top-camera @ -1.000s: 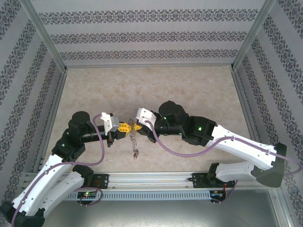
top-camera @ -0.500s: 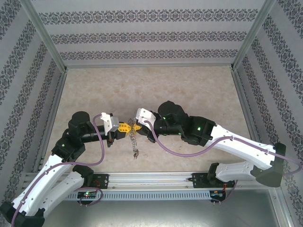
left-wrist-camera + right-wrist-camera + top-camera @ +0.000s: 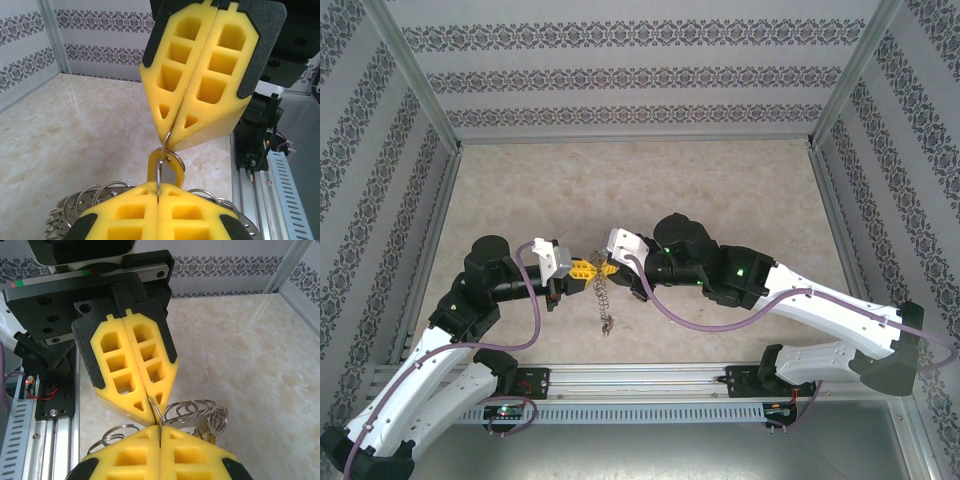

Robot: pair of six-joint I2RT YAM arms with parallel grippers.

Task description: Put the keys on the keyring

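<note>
My two grippers meet tip to tip above the near middle of the table, the left gripper point(image 3: 591, 268) facing the right gripper point(image 3: 604, 268). In the left wrist view my left gripper point(image 3: 159, 194) is shut on a thin small ring standing edge-on, with the yellow-headed key point(image 3: 172, 172) right behind it. The right gripper's fingers point(image 3: 200, 75) are shut on a second small ring hooked through that key's head. My right gripper point(image 3: 160, 434) pinches thin wire that runs up into the left gripper's fingers point(image 3: 135, 365). The keyring point(image 3: 62, 217) and its fringe of small rings point(image 3: 195, 410) hang below.
A string of linked rings point(image 3: 605, 300) dangles from the meeting point down to the marble tabletop point(image 3: 650, 190). Patterned walls enclose the table on three sides. A metal rail point(image 3: 640, 378) runs along the near edge by the arm bases.
</note>
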